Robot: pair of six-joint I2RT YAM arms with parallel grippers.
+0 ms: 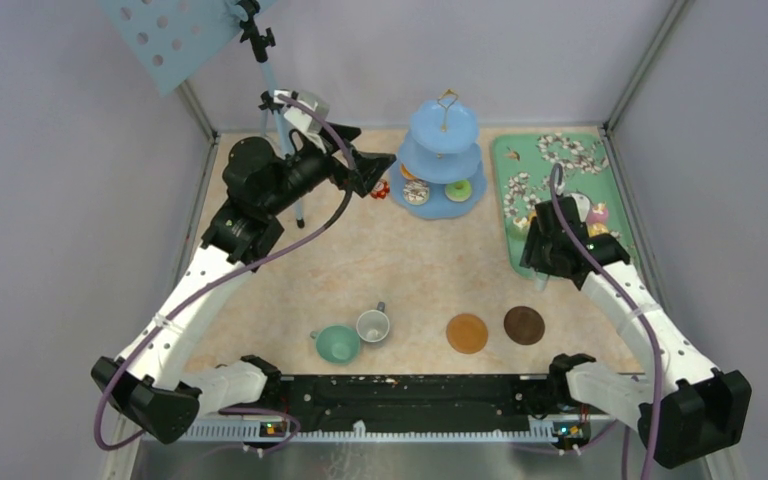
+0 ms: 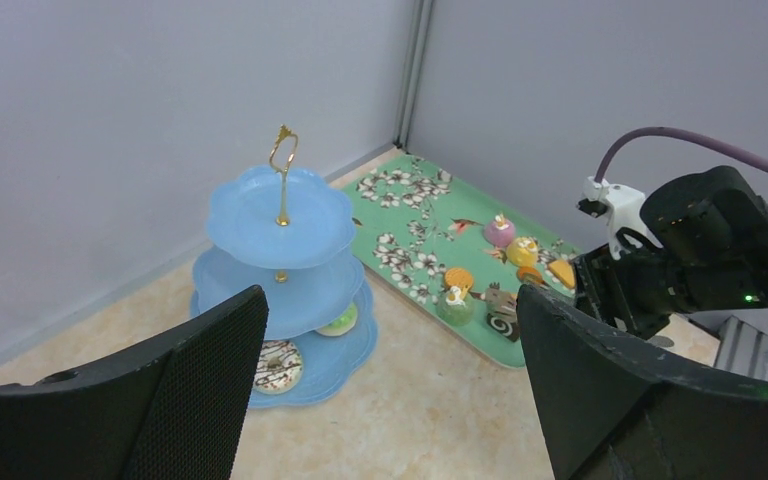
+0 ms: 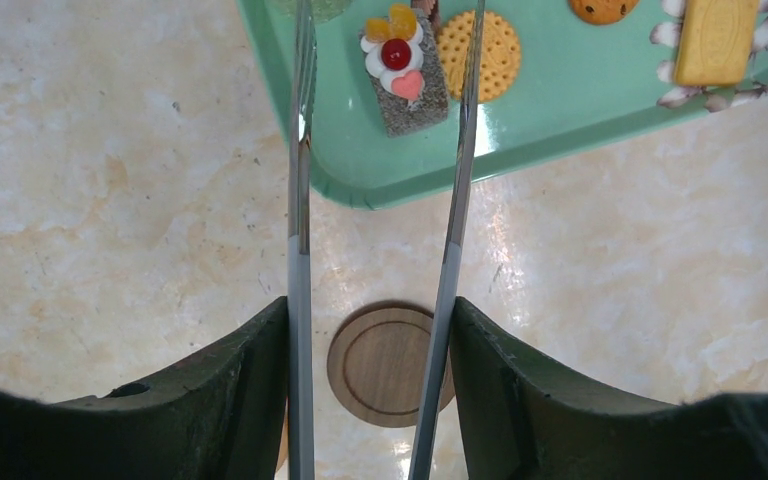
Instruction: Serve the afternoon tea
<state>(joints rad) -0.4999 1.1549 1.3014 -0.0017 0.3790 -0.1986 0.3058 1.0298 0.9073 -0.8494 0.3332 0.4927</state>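
Clamping the metal tongs (image 3: 300, 200), our right gripper (image 3: 370, 330) aims them lengthwise away, past the brown coaster (image 3: 385, 365), arms straddling a cake slice (image 3: 405, 75) just inside the near edge of the green tray (image 3: 520, 130). Beyond, our left gripper (image 2: 390, 300) gapes beside the three-tier stand (image 2: 280, 250).

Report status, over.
Left gripper open, by stand. Right gripper shut on tongs, arms either side of cake on tray. Cups off coasters. Nothing seen blocking stand.
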